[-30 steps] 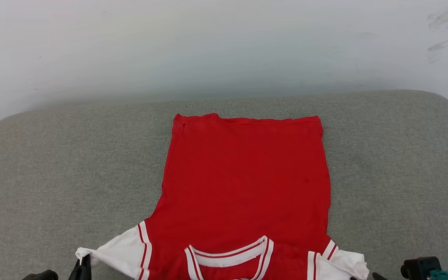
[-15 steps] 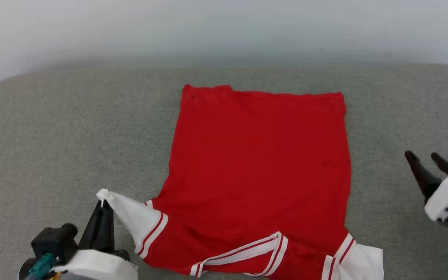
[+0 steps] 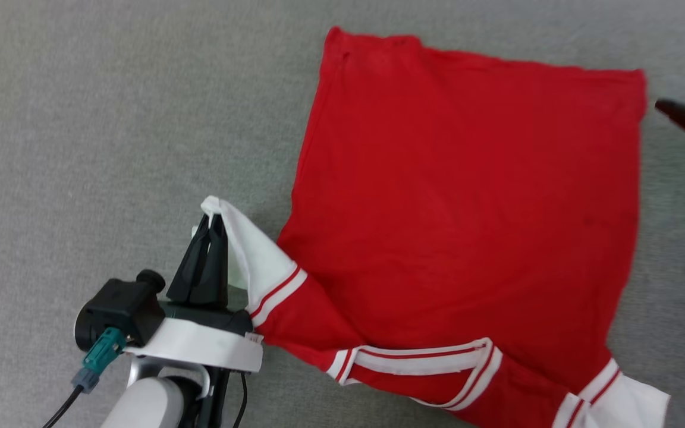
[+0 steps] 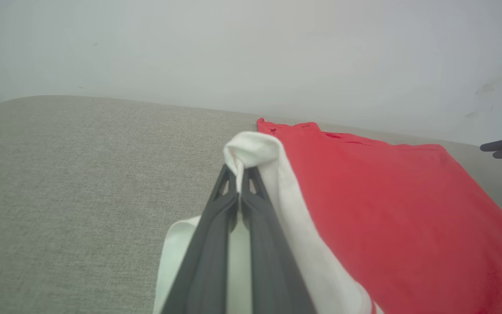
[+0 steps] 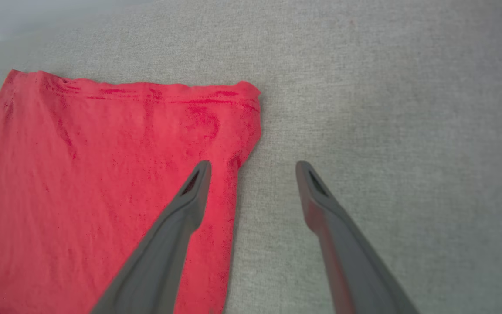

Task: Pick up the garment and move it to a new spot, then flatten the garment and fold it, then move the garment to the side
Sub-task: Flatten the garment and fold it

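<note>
**A:** What is the cloth like?

**B:** The garment (image 3: 467, 208) is a thin red knit. It lies mostly flat, plain side up, on a grey woven cushion (image 3: 110, 119), with its hem toward the pale wall (image 4: 233, 52). The hem is finely puckered. The red-and-white striped neckband (image 3: 426, 359) lies in a flattened loop at the near edge.

**A:** And the grippers?

**B:** The left gripper (image 3: 214, 223) has its dark tapered fingers pressed together on the tip of the white sleeve (image 3: 253, 255), which is drawn up into a peak off the cushion. The right gripper (image 5: 253, 168) is spread wide and holds nothing — one finger is over the hem corner, the other over bare cushion.

**A:** Is it touching the cloth?

**B:** I cannot tell. The other sleeve (image 3: 634, 398) is cut off at the bottom edge of the head view — its end cannot be made out.
</note>
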`<state>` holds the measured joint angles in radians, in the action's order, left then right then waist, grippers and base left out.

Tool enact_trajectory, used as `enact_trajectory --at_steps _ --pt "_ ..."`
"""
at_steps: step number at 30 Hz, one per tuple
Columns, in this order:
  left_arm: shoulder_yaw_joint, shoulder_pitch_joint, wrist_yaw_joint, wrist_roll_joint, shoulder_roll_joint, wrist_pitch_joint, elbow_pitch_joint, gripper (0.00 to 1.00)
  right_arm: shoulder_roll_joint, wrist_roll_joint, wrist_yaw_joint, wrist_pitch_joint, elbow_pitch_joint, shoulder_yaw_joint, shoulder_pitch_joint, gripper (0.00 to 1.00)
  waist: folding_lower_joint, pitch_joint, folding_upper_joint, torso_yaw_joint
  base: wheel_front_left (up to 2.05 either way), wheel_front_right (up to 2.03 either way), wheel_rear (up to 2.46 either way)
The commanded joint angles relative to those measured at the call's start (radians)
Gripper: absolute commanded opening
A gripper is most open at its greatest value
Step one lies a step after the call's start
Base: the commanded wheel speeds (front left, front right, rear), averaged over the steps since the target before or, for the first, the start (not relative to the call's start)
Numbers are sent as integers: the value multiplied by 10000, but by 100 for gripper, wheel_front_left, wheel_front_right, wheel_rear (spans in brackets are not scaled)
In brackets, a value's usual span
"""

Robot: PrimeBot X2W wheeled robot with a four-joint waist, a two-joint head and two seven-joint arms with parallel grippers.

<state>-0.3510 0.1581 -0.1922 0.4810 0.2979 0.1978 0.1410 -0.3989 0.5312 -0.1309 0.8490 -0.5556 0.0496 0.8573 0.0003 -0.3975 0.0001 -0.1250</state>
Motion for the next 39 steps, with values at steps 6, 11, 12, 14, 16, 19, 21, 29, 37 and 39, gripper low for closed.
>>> enact_trajectory --at_steps 6,11,12,14,16,19,21,29,37,39 --pt "-134 599 196 -106 -282 285 -108 0 115 -588 4 584 -789 -26 1175 100 -3 -1213 -1 -694 0 0 0" --pt "-102 803 335 -78 -401 445 -373 0 417 -667 4 1191 -1554 -156 1083 100 -3 -1395 -1 -779 0 0 0" --pt "-88 818 349 -67 -412 457 -437 0 453 -700 4 1350 -1721 -146 1057 40 -3 -1392 -1 -787 0 0 0" --pt "-72 846 383 -46 -432 497 -564 0 515 -744 4 1541 -1908 -156 986 0 -3 -1358 -1 -813 0 0 0" --pt "-68 869 404 -35 -445 514 -614 0 533 -747 4 1561 -1936 -130 994 0 -3 -1320 -1 -828 0 0 0" --pt "-32 869 468 21 -470 547 -812 0 310 -772 4 1370 -1849 71 1296 0 -3 -1082 -1 -872 0 0 0" --pt "10 795 488 57 -461 564 -920 0 132 -811 4 1159 -1693 121 1467 0 -3 -897 -1 -854 0 0 0" --pt "277 272 434 294 -248 572 -1437 0 -662 -1034 4 744 -939 -505 1235 0 -3 301 -1 -458 0 0 0" --pt "774 -652 227 692 97 471 -1992 0 -1615 -404 5 770 742 -1582 -658 0 -3 1890 -1 637 0 0 0" --pt "902 -917 135 779 228 402 -2071 0 -1832 -132 5 865 1255 -1718 -1489 0 -3 2209 -1 947 0 0 0"
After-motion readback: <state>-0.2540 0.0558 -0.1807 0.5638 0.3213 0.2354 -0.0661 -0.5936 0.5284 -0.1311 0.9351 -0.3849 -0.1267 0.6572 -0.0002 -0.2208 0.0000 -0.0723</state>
